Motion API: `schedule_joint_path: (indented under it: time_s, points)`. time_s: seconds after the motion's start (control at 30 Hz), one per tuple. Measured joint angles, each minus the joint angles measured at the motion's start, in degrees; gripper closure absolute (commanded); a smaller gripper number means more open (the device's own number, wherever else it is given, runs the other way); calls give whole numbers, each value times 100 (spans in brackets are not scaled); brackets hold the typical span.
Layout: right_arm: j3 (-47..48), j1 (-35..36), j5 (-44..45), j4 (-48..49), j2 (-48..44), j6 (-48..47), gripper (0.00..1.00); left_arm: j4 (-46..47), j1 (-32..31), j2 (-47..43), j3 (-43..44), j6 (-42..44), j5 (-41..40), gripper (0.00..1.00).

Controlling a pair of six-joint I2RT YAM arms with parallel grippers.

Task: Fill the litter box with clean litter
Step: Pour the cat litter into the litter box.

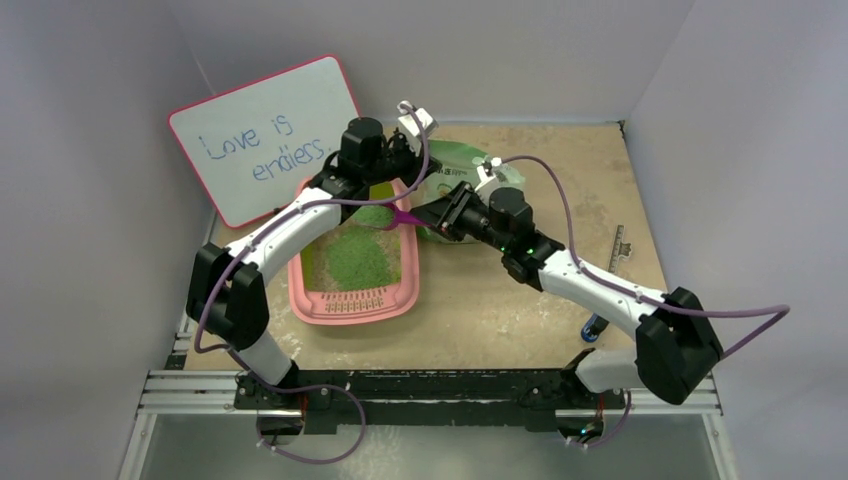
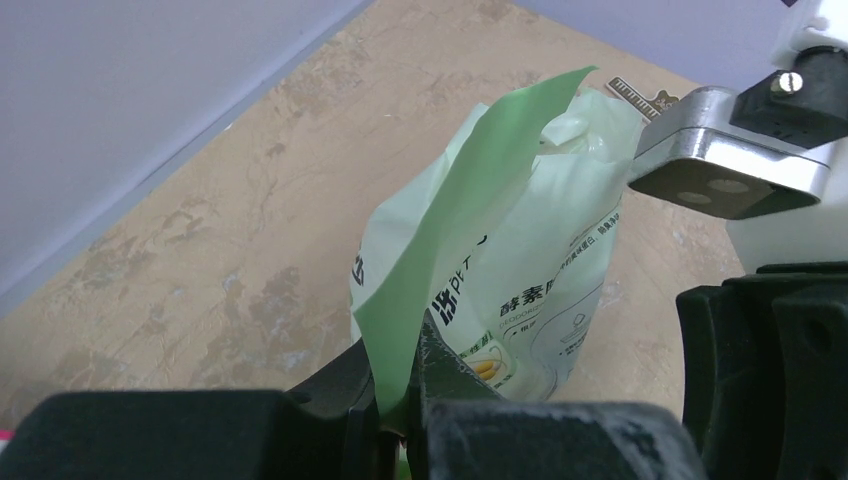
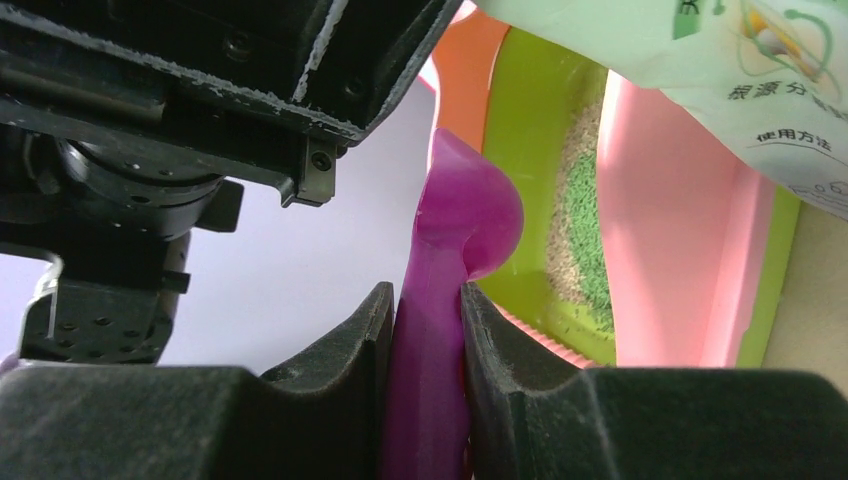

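A: Left gripper [image 2: 395,385], how are the jaws standing?
B: They are pressing together on the top flap of the pale green printed bag [image 2: 500,270]. Only the thin film is sitting between the fingers.
A: Right gripper [image 3: 425,320]?
B: It is clamping a magenta scoop [image 3: 468,210] by the handle, jaws parted only by the handle's thickness. The rounded end is sticking out past the fingertips.
A: Where is the litter box [image 1: 352,316] lying?
B: It is lying flat on the beige table [image 1: 520,300], left of centre, in front of the whiteboard [image 1: 265,140]. Its long axis is running near to far. The slotted grille lip is pointing toward the arm bases, and the far end is sitting under the two wrists.
A: Clean litter [image 1: 362,255]?
B: Green granules are covering the middle of the box floor, with beige grains showing at their edges.
A: Arm poses?
B: The left arm is rising from its base with the elbow bending out to the left, and its forearm is crossing the box's left rim toward the far end. The right arm is stretching diagonally from the right base toward the centre. Its wrist is hanging by the box's far right corner, and the scoop is pointing left over the rim. The bag is sitting just beyond that corner.
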Motion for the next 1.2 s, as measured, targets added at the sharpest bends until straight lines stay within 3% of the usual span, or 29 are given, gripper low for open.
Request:
schedule_joint_path:
  time_s: [0.63, 1.2]
  points:
    - [1574, 931, 2052, -2039, 501, -2022, 100, 15, 26, 4, -2, -57, 15, 100]
    - [1582, 1185, 2352, -1580, 717, -3906, 100, 0, 72, 4, -2, -48, 48, 100]
